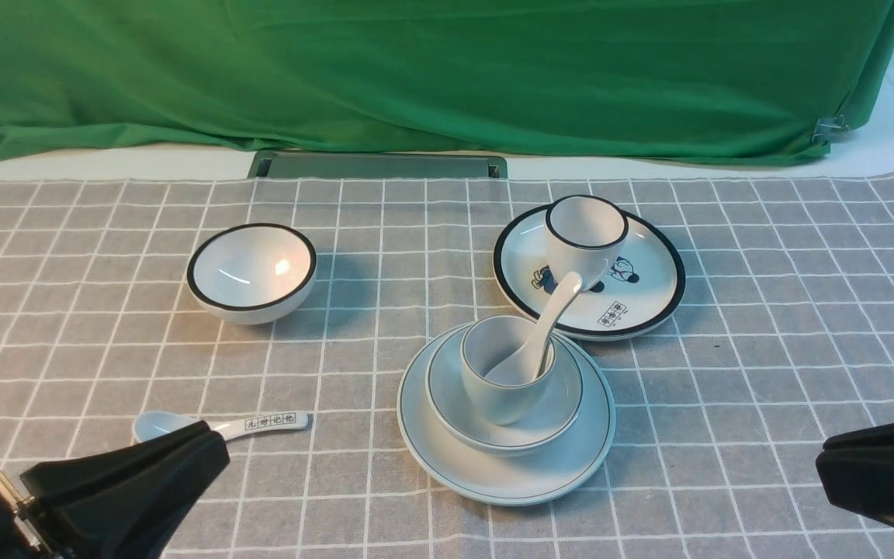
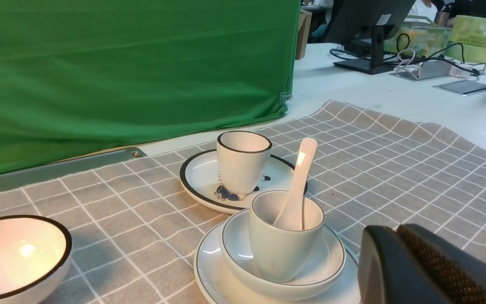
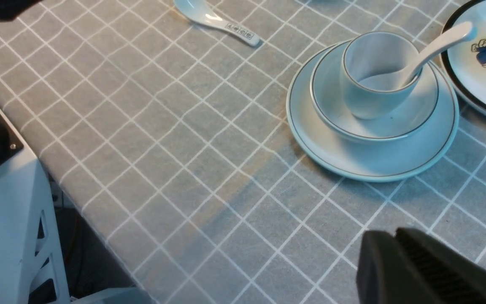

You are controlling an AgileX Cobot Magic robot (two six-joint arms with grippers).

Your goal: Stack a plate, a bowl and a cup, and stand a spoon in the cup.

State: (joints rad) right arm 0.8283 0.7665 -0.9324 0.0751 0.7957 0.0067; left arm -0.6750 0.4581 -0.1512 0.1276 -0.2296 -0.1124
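A white bowl with a thick black rim (image 1: 251, 272) is sitting alone on the grey checked cloth (image 1: 385, 326) covering the counter, well apart from a black-rimmed plate with cartoon figures (image 1: 633, 299) that is carrying an upright white cup with a bold black rim (image 1: 587, 237). A white spoon with black characters on its handle (image 1: 222, 425) is lying flat on the cloth nearer the front edge, its bowl end pointing left. A green drape (image 1: 431, 78) is hanging across the back, while a monitor stand (image 2: 369, 42) and cables (image 2: 407, 57) are crowding a white desk beyond it.
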